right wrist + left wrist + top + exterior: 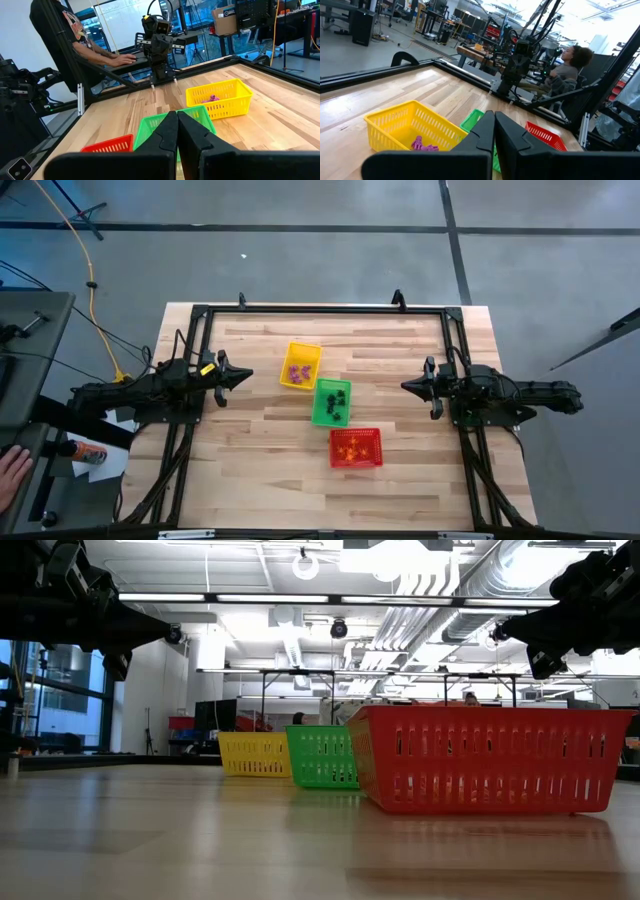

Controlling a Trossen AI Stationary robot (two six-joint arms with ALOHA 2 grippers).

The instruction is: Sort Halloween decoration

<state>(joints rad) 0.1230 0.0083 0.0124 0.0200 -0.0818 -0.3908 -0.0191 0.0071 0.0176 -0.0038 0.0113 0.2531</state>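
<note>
Your left gripper (pixel 243 375) hovers closed and empty near the worktop's left edge. The trinkets already sit sorted: purple trinkets (pixel 297 372) in the yellow basket (pixel 313 352), black (pixel 335 402) in green (pixel 322 418), orange (pixel 352 448) in red (pixel 372 435). Your right gripper (pixel 408 386), pinched shut, waits at the right edge. Any careless sweep could nudge these light baskets.

Two matte-black jointed arms on black tube frames — the left end effector (pixel 243 375) and the right end effector (pixel 408 386) each taper to a pair of dark, wedge-shaped fingers (pixel 490 134), a small yellow tag showing on the left arm's wrist.
</note>
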